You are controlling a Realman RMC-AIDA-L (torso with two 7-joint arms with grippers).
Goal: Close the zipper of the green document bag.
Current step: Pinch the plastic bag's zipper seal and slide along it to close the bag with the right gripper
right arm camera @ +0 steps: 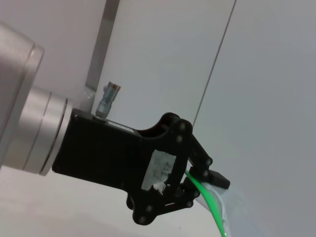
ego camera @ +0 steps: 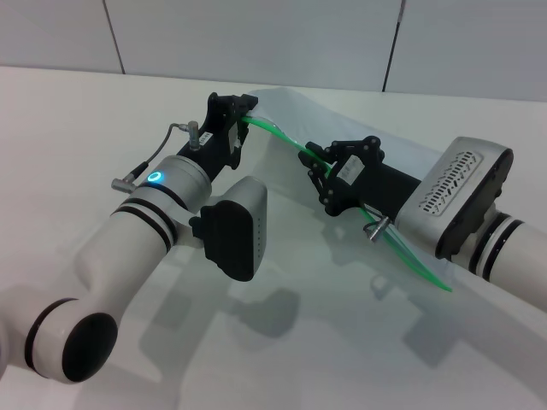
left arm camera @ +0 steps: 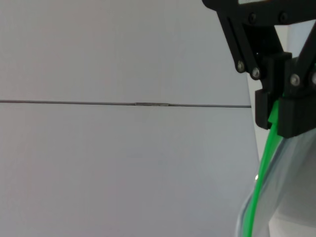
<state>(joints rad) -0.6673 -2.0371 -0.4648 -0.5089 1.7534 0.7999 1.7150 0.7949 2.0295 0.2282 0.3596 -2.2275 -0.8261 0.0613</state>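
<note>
The green document bag (ego camera: 346,124) is held up off the table, a translucent pale pouch with the bright green zipper (ego camera: 278,135) along its near edge. My left gripper (ego camera: 245,115) is shut on the far end of that strip; the left wrist view shows its fingers (left arm camera: 291,111) clamped on the zipper (left arm camera: 259,182), with the bag (left arm camera: 291,192) hanging below. My right gripper (ego camera: 319,168) is shut on the zipper farther along, and the strip trails on past my right arm. In the right wrist view the left gripper (right arm camera: 197,178) pinches the zipper (right arm camera: 211,207). I cannot make out the slider.
The white table (ego camera: 85,111) spreads under both arms, with a grey panelled wall (ego camera: 256,34) behind it. The left arm's wrist camera housing (ego camera: 238,229) hangs below that arm.
</note>
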